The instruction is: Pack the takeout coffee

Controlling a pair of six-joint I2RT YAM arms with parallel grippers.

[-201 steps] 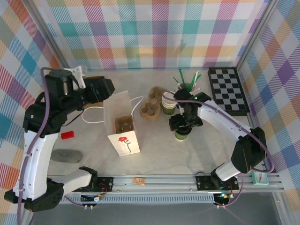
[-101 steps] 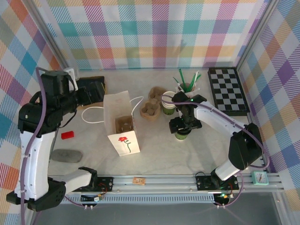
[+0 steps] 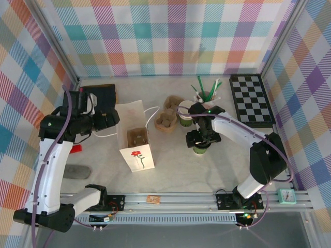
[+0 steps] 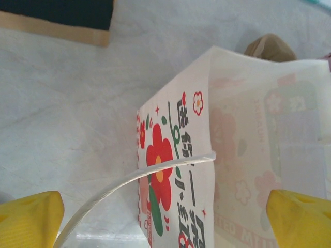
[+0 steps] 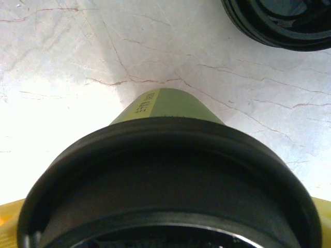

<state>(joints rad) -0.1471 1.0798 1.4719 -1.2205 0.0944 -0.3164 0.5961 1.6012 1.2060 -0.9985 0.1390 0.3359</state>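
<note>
The coffee stands upright on the table, right of centre. It is just in front of the cup stack and well to the right of the bag. The right gripper hangs directly over it and covers the lid from above, so that view shows just a sliver of green body on the near side.

In the right wrist view the coffee's black lid spreads across the lower frame, and the green body tapers away beneath it to the table. Yellow fingertips peek in at the two bottom corners, one on each side of the lid. The jaws are spread wide and straddle the coffee at lid height, with the cup centred between them. Whether the pads touch the rim cannot be told, and the cup's base rests on the table. A second black lid lies on the table beyond the coffee, apart from it.

The left gripper sits at the bag's left side, near its top edge. In its wrist view the two yellow fingertips are far apart at the bottom corners and hold nothing. Between them and below lie the bag's flower-printed side and open top, with the white handle arching across.
</note>
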